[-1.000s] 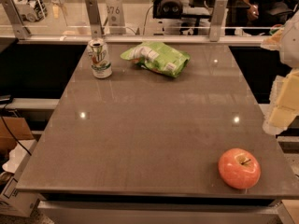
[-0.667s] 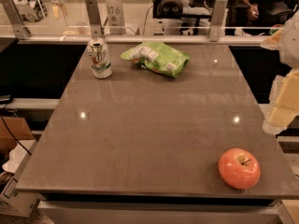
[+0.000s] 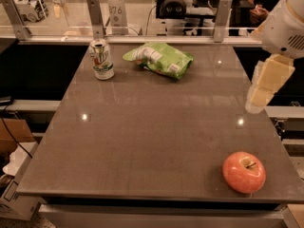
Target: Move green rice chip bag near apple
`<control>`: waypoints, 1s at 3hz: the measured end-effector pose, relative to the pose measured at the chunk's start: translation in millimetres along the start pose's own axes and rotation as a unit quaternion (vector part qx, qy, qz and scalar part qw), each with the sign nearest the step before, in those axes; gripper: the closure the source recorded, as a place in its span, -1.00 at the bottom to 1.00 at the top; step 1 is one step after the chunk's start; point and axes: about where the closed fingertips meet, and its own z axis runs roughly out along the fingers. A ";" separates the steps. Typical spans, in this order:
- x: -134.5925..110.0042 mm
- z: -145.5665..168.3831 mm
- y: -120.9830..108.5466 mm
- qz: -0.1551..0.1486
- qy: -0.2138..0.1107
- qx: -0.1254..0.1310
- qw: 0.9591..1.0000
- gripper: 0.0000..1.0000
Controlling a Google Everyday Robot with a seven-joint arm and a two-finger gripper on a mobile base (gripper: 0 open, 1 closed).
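Soda can near green rice chip bag, gripper far R, prob. raised

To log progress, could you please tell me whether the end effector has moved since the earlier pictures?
Yes. The end effector has shifted up and left in the view. It now overlaps the right edge of the table, which has stayed put.

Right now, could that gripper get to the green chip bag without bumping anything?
Probably yes. The gripper hangs by the right edge of the table, and nothing stands between it and the green rice chip bag; the soda can is beyond the bag, the apple near the front.
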 end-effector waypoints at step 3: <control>-53.5 80.6 -114.1 0.032 -0.035 0.009 0.999 -1.00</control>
